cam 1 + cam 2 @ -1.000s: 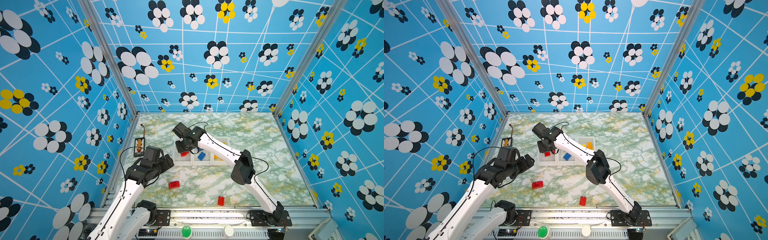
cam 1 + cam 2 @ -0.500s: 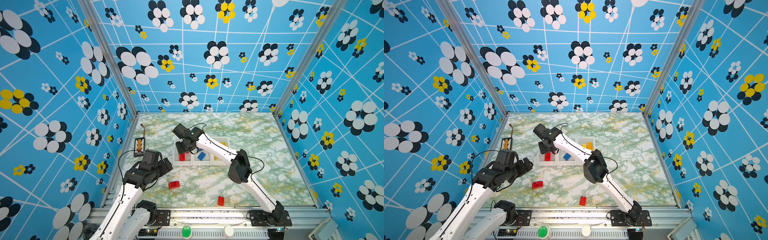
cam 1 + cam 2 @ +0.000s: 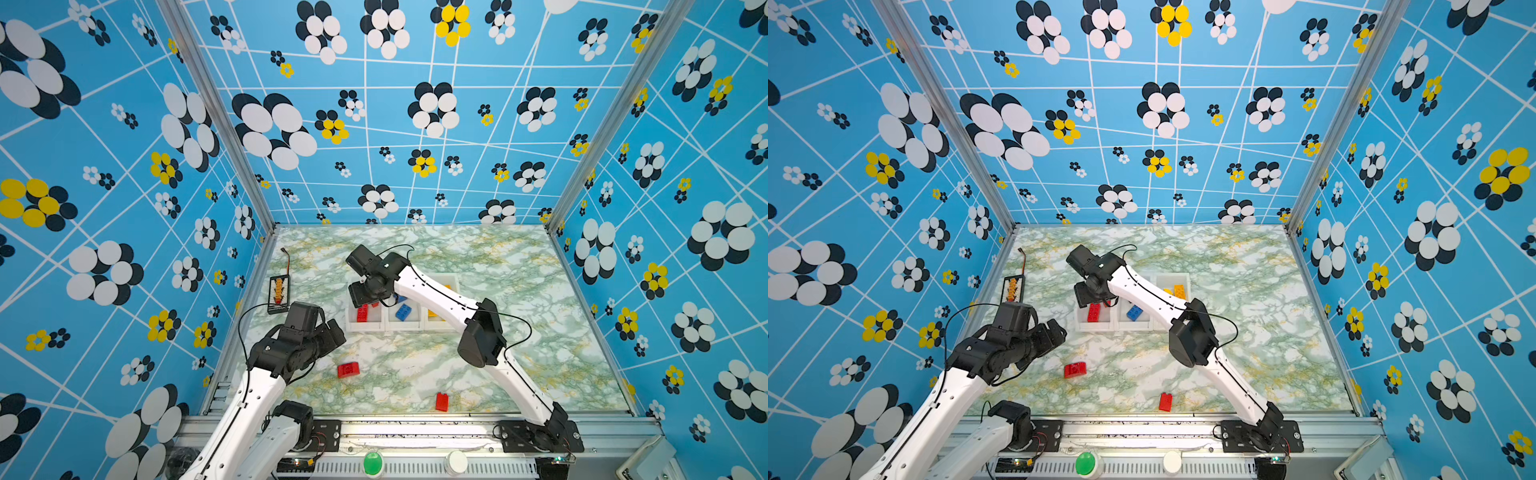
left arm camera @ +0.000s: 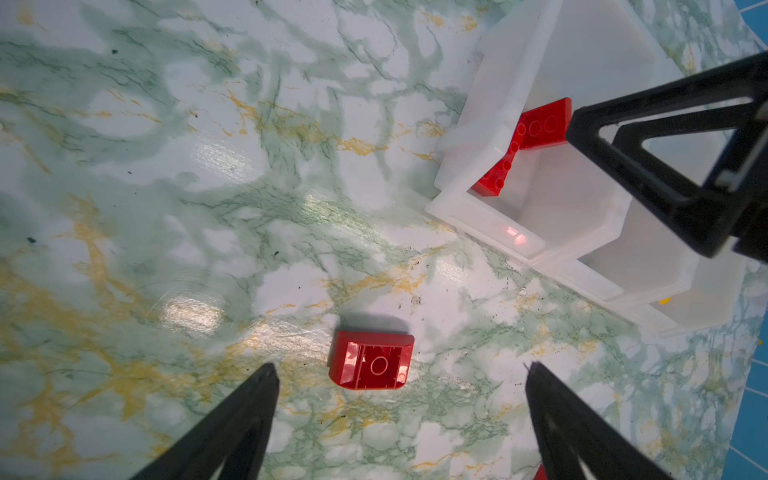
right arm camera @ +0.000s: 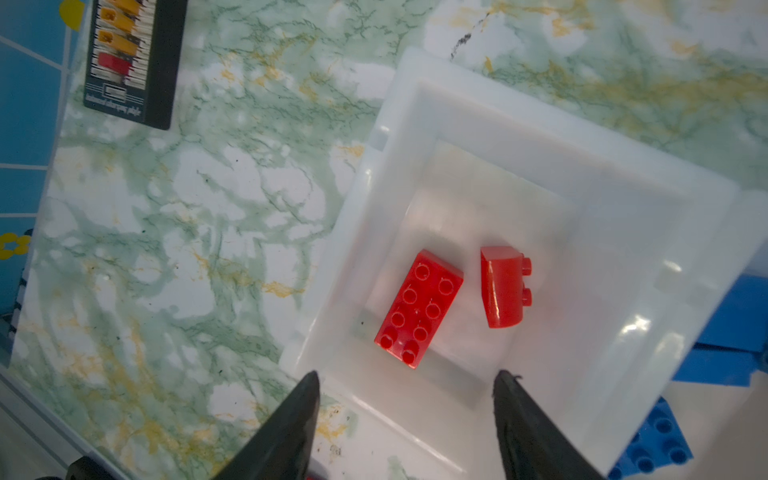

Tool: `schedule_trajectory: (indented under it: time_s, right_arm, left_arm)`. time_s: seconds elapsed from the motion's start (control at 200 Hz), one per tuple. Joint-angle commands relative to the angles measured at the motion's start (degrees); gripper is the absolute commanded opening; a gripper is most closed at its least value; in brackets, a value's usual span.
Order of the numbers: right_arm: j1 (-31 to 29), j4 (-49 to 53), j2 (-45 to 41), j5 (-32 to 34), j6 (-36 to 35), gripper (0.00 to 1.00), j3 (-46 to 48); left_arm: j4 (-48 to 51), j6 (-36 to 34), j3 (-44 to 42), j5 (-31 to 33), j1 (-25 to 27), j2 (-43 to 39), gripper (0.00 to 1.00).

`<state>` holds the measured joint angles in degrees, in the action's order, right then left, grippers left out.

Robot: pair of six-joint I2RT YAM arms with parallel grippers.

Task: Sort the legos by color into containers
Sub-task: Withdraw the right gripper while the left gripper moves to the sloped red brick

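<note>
The containers point(image 3: 365, 328) point(image 3: 1096, 327) are three joined white bins mid-table. The left bin point(image 5: 415, 124) holds two red legos, a long studded brick point(image 5: 417, 307) point(image 3: 362, 312) and a rounded one point(image 5: 503, 286). My right gripper point(image 5: 407, 376) point(image 3: 365, 291) hangs over this bin, open and empty. The middle bin holds blue legos point(image 3: 403, 311). In the right bin lie yellow legos point(image 3: 1177, 291). A rounded red lego point(image 4: 370, 361) point(image 3: 348, 369) lies upside down on the table, just ahead of my open left gripper point(image 4: 401, 368) point(image 3: 332, 332). Another red lego point(image 3: 441, 402) sits near the front edge.
A black-framed board point(image 3: 278, 291) point(image 5: 133, 58) with orange parts and a wire lies by the left wall. The right arm's elbow point(image 3: 480, 336) stands over the table to the right of the bins. Blue patterned walls close three sides.
My right gripper has opened above the left bin, and the long red lego now lies inside it. The left arm has barely shifted.
</note>
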<state>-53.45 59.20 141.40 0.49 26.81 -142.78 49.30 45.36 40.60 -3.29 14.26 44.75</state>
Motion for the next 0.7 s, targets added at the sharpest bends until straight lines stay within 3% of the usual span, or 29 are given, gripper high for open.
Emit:
schedule_trajectory:
  time_s: [0.0, 0.345, 0.695]
  right_arm:
    - [0.1, 2.6, -5.5, -1.3, -1.8, 0.72, -0.5]
    - [0.2, 0.3, -16.3, -2.3, -3.8, 0.84, 11.7]
    - [2.9, -9.7, -36.0, -5.1, -1.0, 0.89, 41.5]
  left_arm:
    - [1.7, -1.2, -0.7, -0.6, -0.2, -0.5, 0.94]
    - [4.0, -1.4, -0.9, 0.0, 1.4, 0.7, 0.95]
    - [7.2, 6.0, -0.5, 5.5, 11.1, 3.9, 0.96]
